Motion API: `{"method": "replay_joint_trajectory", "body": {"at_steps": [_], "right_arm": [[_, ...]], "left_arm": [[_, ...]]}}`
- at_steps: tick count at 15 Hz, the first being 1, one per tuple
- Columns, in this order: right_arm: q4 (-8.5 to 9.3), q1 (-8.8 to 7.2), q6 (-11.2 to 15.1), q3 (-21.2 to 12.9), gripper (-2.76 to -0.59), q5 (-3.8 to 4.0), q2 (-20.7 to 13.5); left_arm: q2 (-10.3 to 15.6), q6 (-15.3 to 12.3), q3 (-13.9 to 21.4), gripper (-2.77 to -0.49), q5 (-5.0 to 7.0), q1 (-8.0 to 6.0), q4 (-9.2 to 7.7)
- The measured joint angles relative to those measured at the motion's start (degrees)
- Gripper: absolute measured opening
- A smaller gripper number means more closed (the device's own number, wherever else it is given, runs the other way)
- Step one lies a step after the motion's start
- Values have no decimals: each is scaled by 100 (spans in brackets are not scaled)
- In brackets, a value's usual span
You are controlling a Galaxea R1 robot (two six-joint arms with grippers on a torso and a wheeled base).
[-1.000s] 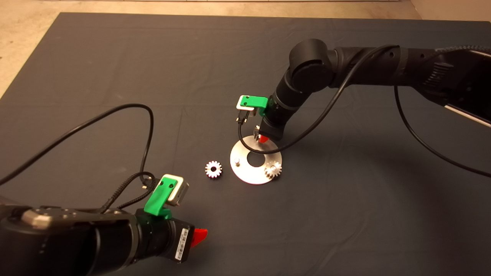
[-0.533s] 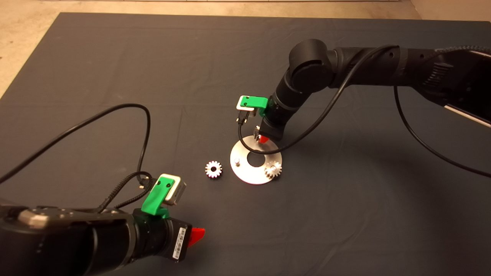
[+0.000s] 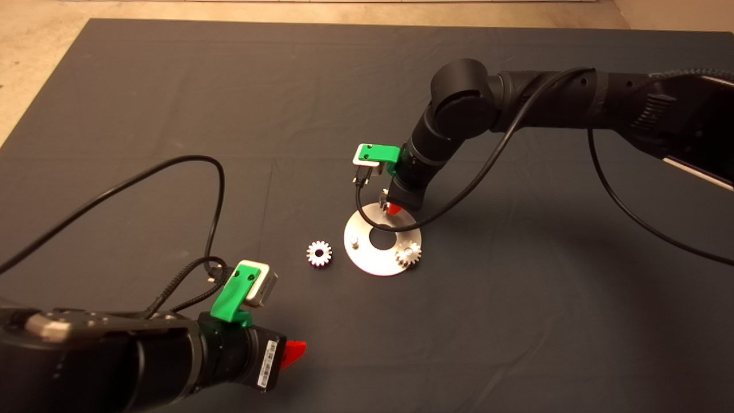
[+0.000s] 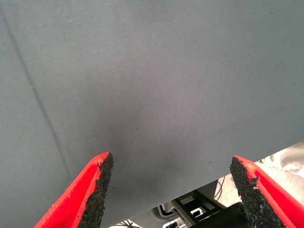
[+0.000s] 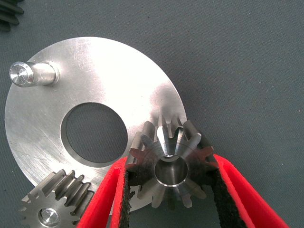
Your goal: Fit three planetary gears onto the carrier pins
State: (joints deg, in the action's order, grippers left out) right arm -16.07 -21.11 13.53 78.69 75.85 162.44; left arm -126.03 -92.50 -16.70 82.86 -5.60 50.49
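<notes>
The round shiny disc (image 3: 367,261) lies mid-mat. One planetary gear (image 3: 408,254) sits on the carrier pin at its near right. Another carrier pin (image 3: 355,241) on the left stands bare. My right gripper (image 3: 391,207) is at the disc's far edge, shut on a second gear (image 5: 161,142), which its black pads (image 5: 127,187) clamp on both sides. That gear's bore is open and empty. The disc (image 5: 104,71), the bare pin (image 5: 28,74) and the mounted gear (image 5: 52,209) also show in the right wrist view. A third gear (image 3: 319,253) lies loose on the mat left of the disc. My left gripper (image 3: 293,351) waits at the lower left, open.
The left gripper (image 4: 173,164) hangs over bare mat (image 4: 152,71) near the mat's edge. A black cable (image 3: 218,189) loops across the mat's left half. The right arm's cable (image 3: 401,226) sags over the disc's far side.
The left arm has barely moved. The right gripper holds almost still with its gear over the disc's far edge.
</notes>
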Motion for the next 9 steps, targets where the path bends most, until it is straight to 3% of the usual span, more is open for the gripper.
{"method": "replay_joint_trajectory", "body": {"at_steps": [4,9], "right_arm": [[11,0,0,-9,-235,13,10],[30,0,2,-41,-234,72,11]], "left_arm": [[93,0,0,-151,-155,0,2],[127,0,2,-151,-194,0,1]]}}
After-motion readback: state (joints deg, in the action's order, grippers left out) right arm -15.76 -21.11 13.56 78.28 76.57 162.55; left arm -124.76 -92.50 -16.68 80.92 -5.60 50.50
